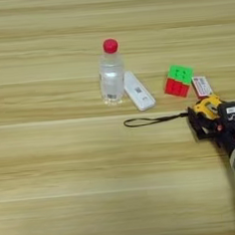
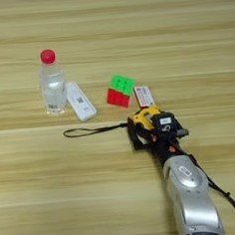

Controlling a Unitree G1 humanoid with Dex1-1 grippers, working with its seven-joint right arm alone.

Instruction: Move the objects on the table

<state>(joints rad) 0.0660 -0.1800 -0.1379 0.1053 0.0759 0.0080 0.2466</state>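
Note:
A clear plastic bottle (image 1: 111,75) with a red cap stands upright at the middle of the table (image 1: 69,183). Right beside it lies a flat white rectangular device (image 1: 139,91). Further right sits a small red-green cube (image 1: 179,80). The yellow-black tape measure (image 2: 145,116) is in front of the cube, and its black strap (image 2: 90,130) trails left along the wood. My right gripper (image 2: 143,127) comes in from the lower right, its black fingers closed around the tape measure's body.
A small white card with red print (image 2: 144,96) lies just right of the cube, close behind the tape measure. My silver forearm (image 2: 190,193) crosses the lower right of the table, with a black cable hanging at its side.

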